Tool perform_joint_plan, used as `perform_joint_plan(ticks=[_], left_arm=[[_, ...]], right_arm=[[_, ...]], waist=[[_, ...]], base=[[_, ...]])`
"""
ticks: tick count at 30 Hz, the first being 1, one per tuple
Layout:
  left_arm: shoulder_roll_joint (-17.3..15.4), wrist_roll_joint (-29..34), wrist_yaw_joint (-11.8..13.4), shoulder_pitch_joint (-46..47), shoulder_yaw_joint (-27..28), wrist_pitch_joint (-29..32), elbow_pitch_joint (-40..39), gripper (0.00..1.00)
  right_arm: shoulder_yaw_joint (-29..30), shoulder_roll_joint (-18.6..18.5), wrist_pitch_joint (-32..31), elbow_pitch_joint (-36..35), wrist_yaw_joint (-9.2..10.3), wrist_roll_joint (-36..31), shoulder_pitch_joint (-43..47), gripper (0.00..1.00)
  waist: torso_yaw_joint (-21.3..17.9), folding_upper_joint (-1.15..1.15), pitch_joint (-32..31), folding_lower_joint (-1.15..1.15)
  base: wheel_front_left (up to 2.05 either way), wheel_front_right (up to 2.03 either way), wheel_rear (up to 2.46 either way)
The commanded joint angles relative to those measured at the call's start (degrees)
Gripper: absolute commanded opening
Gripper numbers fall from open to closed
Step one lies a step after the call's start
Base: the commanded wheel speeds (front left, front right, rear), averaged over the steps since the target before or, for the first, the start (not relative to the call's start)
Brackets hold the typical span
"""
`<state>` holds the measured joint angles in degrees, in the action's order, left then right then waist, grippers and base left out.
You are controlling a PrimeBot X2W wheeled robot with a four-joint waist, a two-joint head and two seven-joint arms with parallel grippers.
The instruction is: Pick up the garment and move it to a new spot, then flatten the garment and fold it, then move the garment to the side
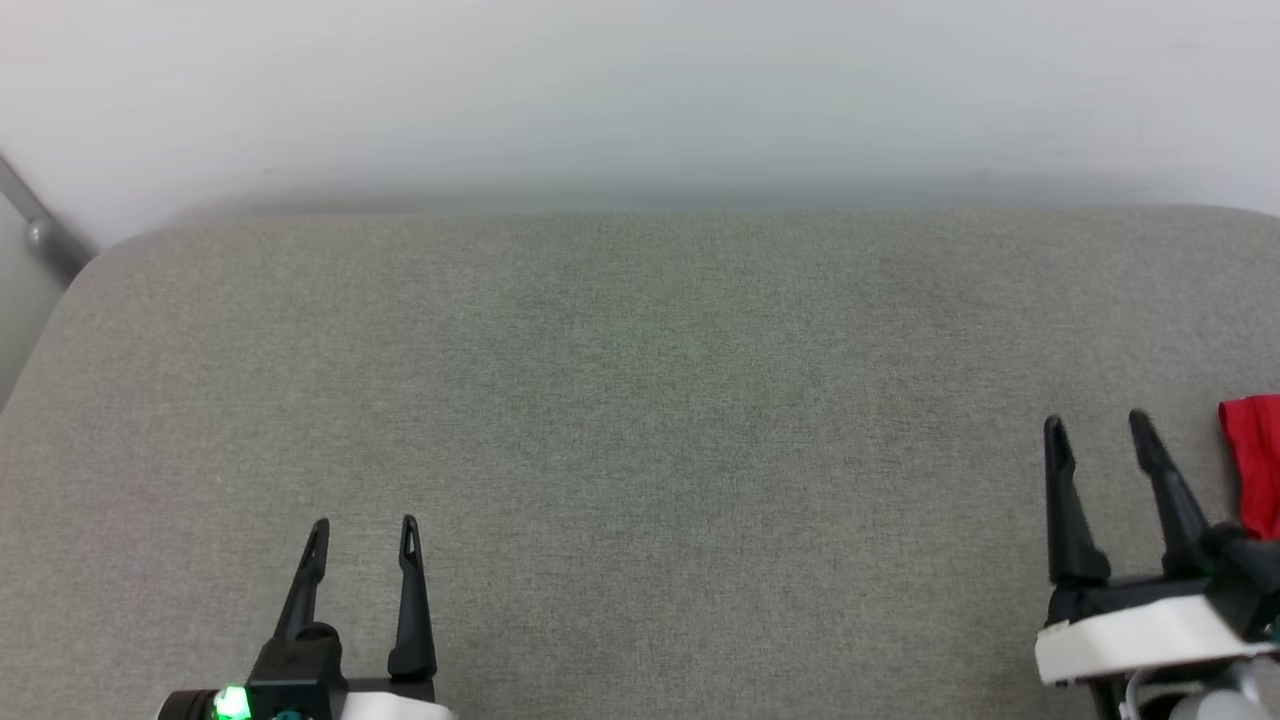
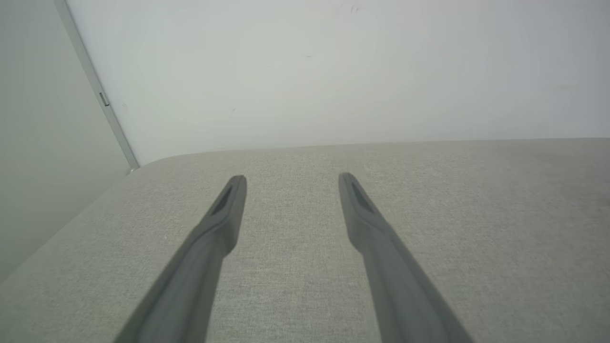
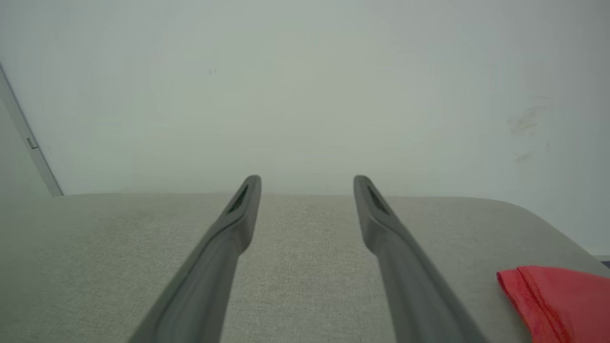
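At the far right edge of the grey cushion [image 1: 640, 400], just beside my right pincer [image 1: 1097, 420], lay the garment [image 1: 1255, 465], its visible red strip running away from me. Both that pincer and my left pincer [image 1: 365, 525] stood spread wide, holding nothing.

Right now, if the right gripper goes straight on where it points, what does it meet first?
Probably the white wall, beyond the grey cushion; before it the right gripper seems unobstructed. The garment lies off that line, to its right.
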<state>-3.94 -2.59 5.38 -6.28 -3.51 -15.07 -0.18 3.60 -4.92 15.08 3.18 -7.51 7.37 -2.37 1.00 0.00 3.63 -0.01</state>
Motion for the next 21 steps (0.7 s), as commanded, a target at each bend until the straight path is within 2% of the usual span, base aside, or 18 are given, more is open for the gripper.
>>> perform_joint_plan(ticks=[1,11,21], left_arm=[[0.1,0.2,-0.3,-0.6,-0.1,-0.1,0.1,1.00],[0.3,0.7,-1.4,-2.5,-0.9,-0.1,1.5,1.00],[0.6,0.1,-1.9,-3.6,-0.5,-0.1,2.2,1.00]], right_arm=[[-0.1,0.3,0.1,-0.3,0.04,0.3,0.7,1.00],[-1.4,2.1,0.1,-2.6,0.04,1.2,9.3,1.00],[-1.0,2.2,0.1,-4.4,0.04,4.0,13.2,1.00]], waist=[[0.2,0.00,-0.3,0.01],[0.6,0.00,-3.0,0.01],[0.3,0.00,-4.3,0.01]], base=[[0.00,0.00,0.00],[0.00,0.00,0.00],[0.00,0.00,0.00]])
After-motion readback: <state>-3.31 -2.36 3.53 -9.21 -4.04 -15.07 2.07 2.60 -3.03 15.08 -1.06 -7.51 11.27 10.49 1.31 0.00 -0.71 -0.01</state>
